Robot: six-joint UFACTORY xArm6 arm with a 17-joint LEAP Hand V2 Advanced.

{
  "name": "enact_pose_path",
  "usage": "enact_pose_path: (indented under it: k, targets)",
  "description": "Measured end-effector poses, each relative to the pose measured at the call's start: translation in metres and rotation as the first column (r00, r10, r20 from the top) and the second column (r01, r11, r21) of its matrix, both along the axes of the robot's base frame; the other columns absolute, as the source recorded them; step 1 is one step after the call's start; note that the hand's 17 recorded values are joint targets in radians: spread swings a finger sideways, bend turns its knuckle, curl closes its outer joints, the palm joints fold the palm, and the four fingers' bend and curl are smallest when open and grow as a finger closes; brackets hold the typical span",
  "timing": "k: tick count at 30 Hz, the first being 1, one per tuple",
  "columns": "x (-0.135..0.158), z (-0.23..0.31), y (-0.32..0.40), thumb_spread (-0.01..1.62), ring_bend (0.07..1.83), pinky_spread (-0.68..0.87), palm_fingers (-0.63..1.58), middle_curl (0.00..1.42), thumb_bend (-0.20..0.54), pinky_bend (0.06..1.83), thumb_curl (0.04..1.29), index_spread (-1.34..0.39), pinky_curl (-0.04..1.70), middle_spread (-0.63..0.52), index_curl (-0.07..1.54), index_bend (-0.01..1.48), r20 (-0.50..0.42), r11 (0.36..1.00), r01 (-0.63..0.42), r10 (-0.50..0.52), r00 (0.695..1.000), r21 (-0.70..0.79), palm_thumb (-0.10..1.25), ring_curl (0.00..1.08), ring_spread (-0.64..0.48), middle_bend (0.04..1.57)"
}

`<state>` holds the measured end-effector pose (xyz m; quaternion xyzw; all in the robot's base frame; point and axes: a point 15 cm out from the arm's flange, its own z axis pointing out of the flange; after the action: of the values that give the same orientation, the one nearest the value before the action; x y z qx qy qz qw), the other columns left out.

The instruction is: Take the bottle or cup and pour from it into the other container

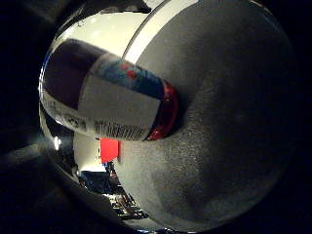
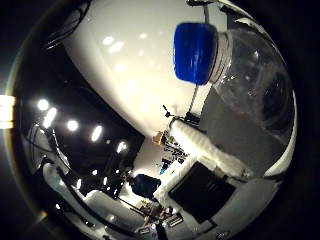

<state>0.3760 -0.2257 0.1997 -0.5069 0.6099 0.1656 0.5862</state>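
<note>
The labelled lower end of a bottle, with a red rim (image 1: 117,100), is above the grey counter (image 1: 229,122), blocking that side. The bottle's clear plastic top with a blue cap (image 2: 240,70) looms close. Elsewhere the counter lies bare.

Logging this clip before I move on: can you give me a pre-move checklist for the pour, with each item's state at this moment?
1. Clear plastic bottle with blue screw cap close to the palm: ok, it fills much of both views.
2. Blue cap off for pouring: not ok, it is on the neck.
3. Bottle's white printed label with red band lying over the grey textured surface: ok.
4. Receiving container located: cannot tell, none shows in either view.
5. Hand's grip on the bottle: cannot tell, no part of the hand shows.
6. Liquid level: cannot tell.
</note>
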Motion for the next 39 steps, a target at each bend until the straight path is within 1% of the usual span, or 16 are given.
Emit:
enact_pose_path:
  k: [1, 2, 4, 6, 7, 8, 9, 10, 12, 18, 22, 26, 28, 32, 35, 39]
  targets:
    - [-0.001, 0.0, 0.002, 1.03, 0.92, 0.19, 0.76, 0.42, -0.017, 0.9, 0.4, -0.23, -0.02, -0.07, 0.33, 0.2, -0.004, 1.0, -0.01, 0.01, 1.0, -0.005, 0.72, 0.27, -0.06, 0.51]
    - [-0.001, 0.0, 0.003, 1.03, 0.98, 0.07, 0.95, 0.44, -0.014, 0.99, 0.41, -0.24, 0.0, -0.09, 0.34, 0.19, -0.006, 1.0, -0.017, 0.017, 1.0, -0.011, 0.74, 0.3, -0.09, 0.55]
    - [0.0, 0.0, 0.007, 1.01, 1.0, -0.16, 1.12, 0.48, -0.017, 1.13, 0.42, -0.27, 0.04, -0.11, 0.38, 0.2, -0.011, 0.999, -0.033, 0.033, 0.999, -0.016, 0.77, 0.33, -0.13, 0.61]
    - [0.001, 0.002, 0.011, 0.99, 1.06, -0.29, 1.26, 0.53, -0.017, 1.17, 0.44, -0.3, 0.09, -0.13, 0.44, 0.3, -0.015, 0.999, -0.044, 0.043, 0.999, -0.02, 0.8, 0.37, -0.14, 0.72]
    - [0.001, 0.003, 0.012, 0.97, 1.09, -0.33, 1.32, 0.56, -0.019, 1.2, 0.45, -0.31, 0.12, -0.13, 0.48, 0.38, -0.016, 0.999, -0.047, 0.046, 0.999, -0.021, 0.82, 0.39, -0.15, 0.81]
    - [0.002, 0.003, 0.013, 0.96, 1.11, -0.34, 1.33, 0.58, -0.019, 1.22, 0.46, -0.31, 0.14, -0.13, 0.51, 0.43, -0.016, 0.999, -0.048, 0.048, 0.999, -0.018, 0.83, 0.4, -0.15, 0.85]
    - [0.002, 0.003, 0.013, 0.95, 1.13, -0.34, 1.35, 0.6, -0.018, 1.26, 0.47, -0.31, 0.17, -0.13, 0.56, 0.54, -0.02, 0.999, -0.049, 0.048, 0.999, -0.014, 0.85, 0.42, -0.16, 0.91]
    - [0.002, 0.004, 0.014, 0.94, 1.16, -0.33, 1.38, 0.61, -0.017, 1.29, 0.48, -0.3, 0.2, -0.12, 0.6, 0.61, -0.027, 0.999, -0.05, 0.05, 0.998, -0.007, 0.86, 0.44, -0.17, 0.95]
    - [0.002, 0.005, 0.015, 0.91, 1.26, -0.3, 1.34, 0.64, -0.019, 1.36, 0.5, -0.28, 0.27, -0.11, 0.67, 0.74, -0.033, 0.999, -0.05, 0.05, 0.998, -0.003, 0.88, 0.48, -0.16, 1.05]
    - [0.006, 0.011, 0.021, 0.84, 1.38, -0.22, 1.24, 0.68, -0.009, 1.48, 0.57, -0.24, 0.4, -0.1, 0.77, 1.0, -0.049, 0.998, -0.061, 0.061, 0.997, 0.001, 1.01, 0.55, -0.16, 1.24]
    - [0.007, 0.023, 0.021, 0.77, 1.44, -0.2, 1.2, 0.69, -0.005, 1.52, 0.65, -0.22, 0.46, -0.1, 0.8, 1.07, -0.042, 0.998, -0.06, 0.059, 0.997, -0.02, 1.1, 0.58, -0.16, 1.3]
    - [0.009, 0.044, 0.022, 0.66, 1.45, -0.18, 1.17, 0.69, -0.011, 1.51, 0.73, -0.2, 0.51, -0.1, 0.81, 1.11, -0.017, 0.995, -0.063, 0.062, 0.998, -0.076, 1.13, 0.59, -0.16, 1.33]
    - [0.013, 0.05, 0.037, 0.61, 1.46, -0.18, 1.17, 0.69, -0.013, 1.5, 0.77, -0.2, 0.53, -0.1, 0.82, 1.12, -0.019, 0.988, -0.109, 0.108, 0.994, -0.105, 1.14, 0.59, -0.16, 1.34]
    - [0.022, 0.072, 0.076, 0.54, 1.46, -0.18, 1.16, 0.69, -0.015, 1.48, 0.82, -0.19, 0.56, -0.09, 0.82, 1.13, -0.039, 0.952, -0.231, 0.228, 0.973, -0.203, 1.14, 0.6, -0.16, 1.35]
    - [0.018, 0.087, 0.088, 0.5, 1.46, -0.18, 1.16, 0.68, -0.012, 1.46, 0.86, -0.19, 0.59, -0.09, 0.82, 1.14, -0.084, 0.913, -0.276, 0.263, 0.961, -0.3, 1.14, 0.6, -0.16, 1.36]
    - [0.015, 0.115, 0.101, 0.46, 1.46, -0.18, 1.16, 0.68, -0.016, 1.43, 0.89, -0.19, 0.63, -0.09, 0.82, 1.15, -0.111, 0.858, -0.292, 0.271, 0.956, -0.423, 1.14, 0.6, -0.16, 1.36]
